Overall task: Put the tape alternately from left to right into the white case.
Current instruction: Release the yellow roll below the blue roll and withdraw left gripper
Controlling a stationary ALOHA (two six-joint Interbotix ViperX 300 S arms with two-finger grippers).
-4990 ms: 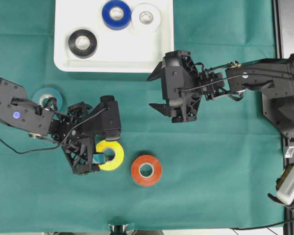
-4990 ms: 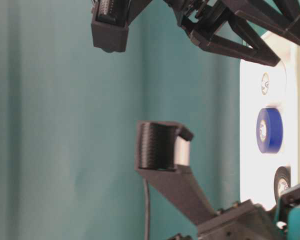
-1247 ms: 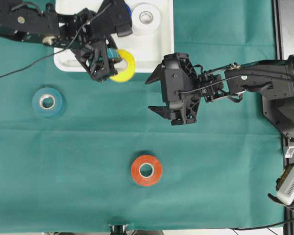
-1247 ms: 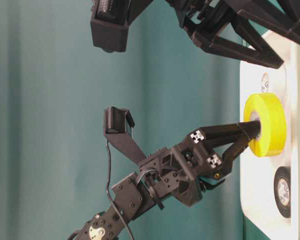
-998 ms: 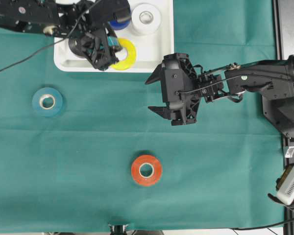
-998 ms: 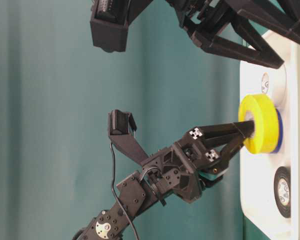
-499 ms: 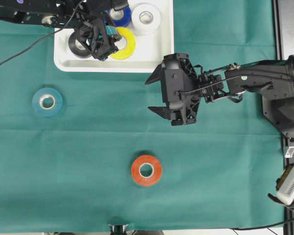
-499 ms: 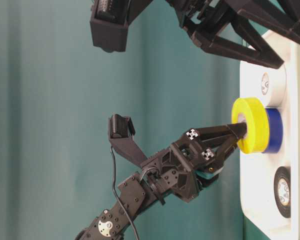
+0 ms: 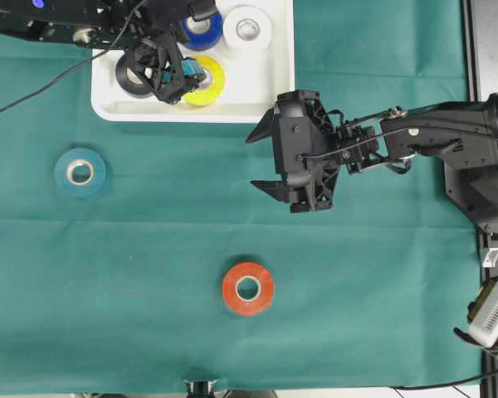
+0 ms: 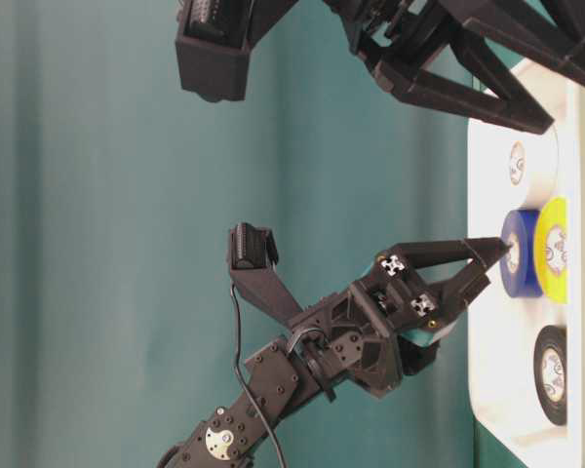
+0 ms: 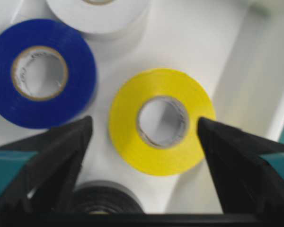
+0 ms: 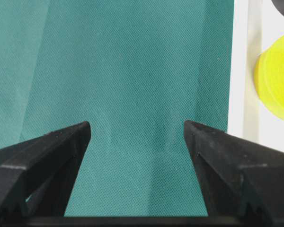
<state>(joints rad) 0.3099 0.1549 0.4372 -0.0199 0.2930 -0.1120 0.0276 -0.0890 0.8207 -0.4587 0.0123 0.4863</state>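
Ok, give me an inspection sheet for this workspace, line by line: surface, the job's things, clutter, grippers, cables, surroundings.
Surface: green cloth covering the table, faint creases.
Job's things: white case at the far edge holds the black roll, blue roll, white roll and yellow roll, all lying flat. Teal roll and red-orange roll lie flat on the cloth.
Clutter: nothing seen.
Grippers: left gripper open above the yellow roll, not touching it; right gripper open over bare cloth, holding nothing.
Cables: black cable trails from the left arm across the cloth.
Surroundings: dark equipment beyond the cloth's right edge; details unclear.
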